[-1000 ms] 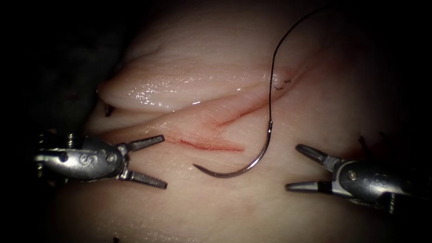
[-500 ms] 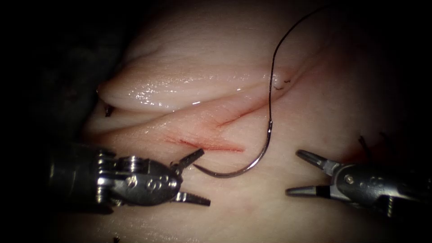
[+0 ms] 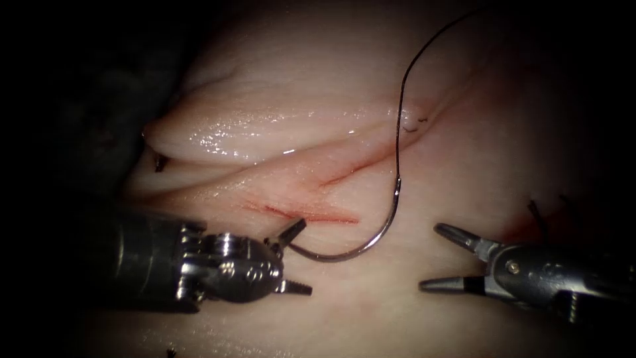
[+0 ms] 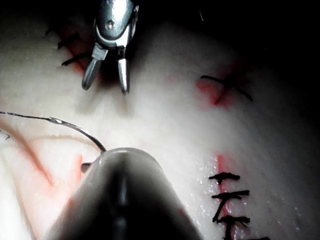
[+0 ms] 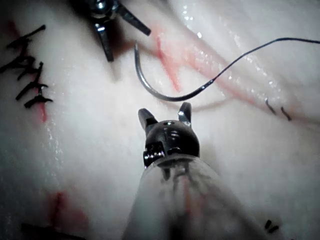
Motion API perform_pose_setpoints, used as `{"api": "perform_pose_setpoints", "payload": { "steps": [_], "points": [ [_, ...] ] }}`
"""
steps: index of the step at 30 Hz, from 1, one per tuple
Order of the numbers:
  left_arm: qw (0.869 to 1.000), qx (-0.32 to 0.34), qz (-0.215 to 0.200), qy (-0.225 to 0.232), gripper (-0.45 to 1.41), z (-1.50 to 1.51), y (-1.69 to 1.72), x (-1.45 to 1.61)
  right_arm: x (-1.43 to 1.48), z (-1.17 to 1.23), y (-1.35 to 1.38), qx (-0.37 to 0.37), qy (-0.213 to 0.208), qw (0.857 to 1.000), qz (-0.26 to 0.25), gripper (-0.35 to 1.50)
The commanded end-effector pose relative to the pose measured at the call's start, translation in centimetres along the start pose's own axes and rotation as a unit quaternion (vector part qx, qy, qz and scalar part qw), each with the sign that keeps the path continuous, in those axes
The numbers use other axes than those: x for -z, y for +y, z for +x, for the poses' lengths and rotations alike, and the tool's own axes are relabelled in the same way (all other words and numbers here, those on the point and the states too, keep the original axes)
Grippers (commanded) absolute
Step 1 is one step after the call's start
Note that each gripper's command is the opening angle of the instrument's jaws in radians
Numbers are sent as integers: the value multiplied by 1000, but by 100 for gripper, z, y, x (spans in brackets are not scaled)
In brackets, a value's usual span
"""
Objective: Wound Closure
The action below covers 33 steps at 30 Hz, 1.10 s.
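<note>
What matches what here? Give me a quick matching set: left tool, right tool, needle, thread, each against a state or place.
Things:
1. left tool
2. right tool
3. needle
4. thread

States:
A. runs up from the needle's rear end, across the cut and over the tissue
B. jaws open, holding nothing, to the right of the needle
C. lies free on the tissue just below the cut, held by neither tool
D. jaws open around the needle's pointed end, not closed on it

Pairs: 1-D, 2-B, 3-C, 4-A
</note>
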Motion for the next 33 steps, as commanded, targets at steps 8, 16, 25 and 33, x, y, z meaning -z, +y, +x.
{"api": "perform_pose_setpoints", "payload": {
  "steps": [8, 16, 25, 33],
  "points": [
    [1000, -11, 3, -22, 65, -10, 1, -27, -12, 0, -6, 0, -1, 1000, 0, 120],
    [999, -37, -11, -32, 1, -22, 10, -47, -13, 1, -8, -1, -1, 1000, -1, 120],
    [997, -43, -31, -51, -45, -20, 23, -34, -12, 1, -9, -1, -3, 1000, -3, 110],
    [995, -76, 2, -66, -45, 2, 25, -19, -20, 12, -8, -251, -28, 965, -71, 14]
  ]
}}
